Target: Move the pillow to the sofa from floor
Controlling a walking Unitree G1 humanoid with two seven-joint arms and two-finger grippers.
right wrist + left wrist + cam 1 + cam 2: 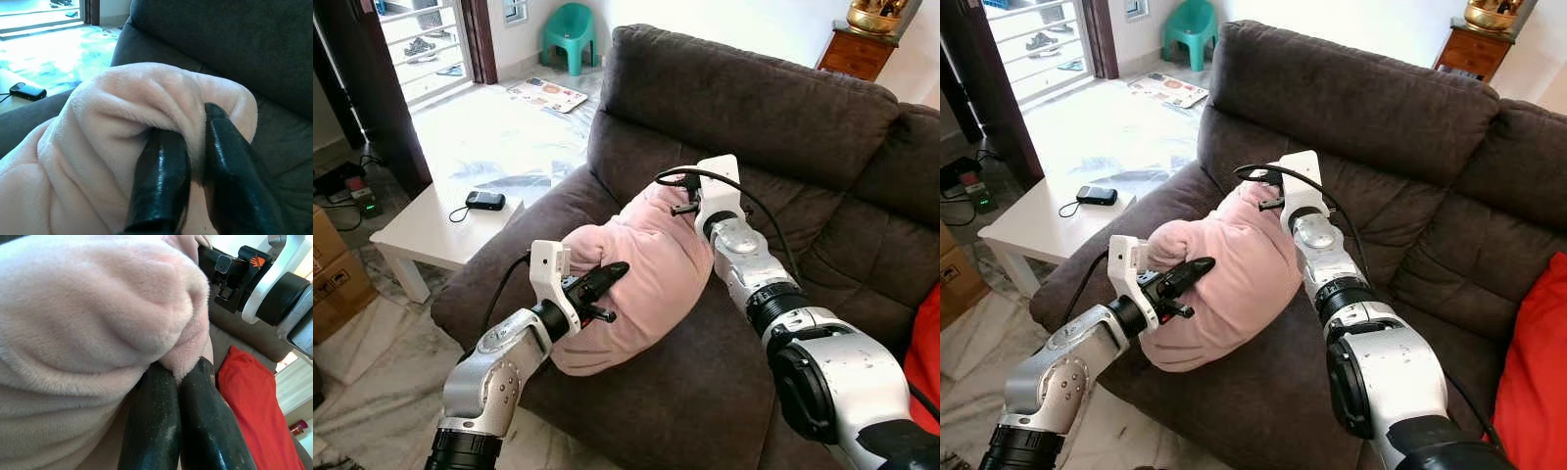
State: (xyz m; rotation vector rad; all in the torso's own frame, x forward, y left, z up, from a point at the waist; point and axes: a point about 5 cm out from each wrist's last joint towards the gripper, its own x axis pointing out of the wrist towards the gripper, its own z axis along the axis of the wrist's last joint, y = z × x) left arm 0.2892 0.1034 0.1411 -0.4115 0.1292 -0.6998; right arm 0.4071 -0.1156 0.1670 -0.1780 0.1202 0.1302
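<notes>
On the dark brown sofa (744, 117), the pink pillow (641, 269) lies across the seat near the left armrest, its far end leaning toward the backrest and its near end bulging toward the seat's front edge. Both arms reach onto it. At the near end, the left pincer (607, 277) lies against the plush; its wrist view shows the two black fingers (151, 426) pressed together with a fold of pink fabric nipped between their tips. At the far end, the right pincer (188, 147) has its fingers (161, 176) closed tight on a bunched ridge of the pillow, the fabric puckering around them. Past the pillow in the left wrist view lies a red cushion (254, 406), which sits on the sofa at the robot's right. Left of the sofa stands a white tabletop (431, 230) carrying a small black device (485, 200) with a cord. Farther back on the bright floor are a flat printed sheet (548, 94) and a green plastic chair (570, 34), and cardboard boxes (333, 269) stand at the far left.
</notes>
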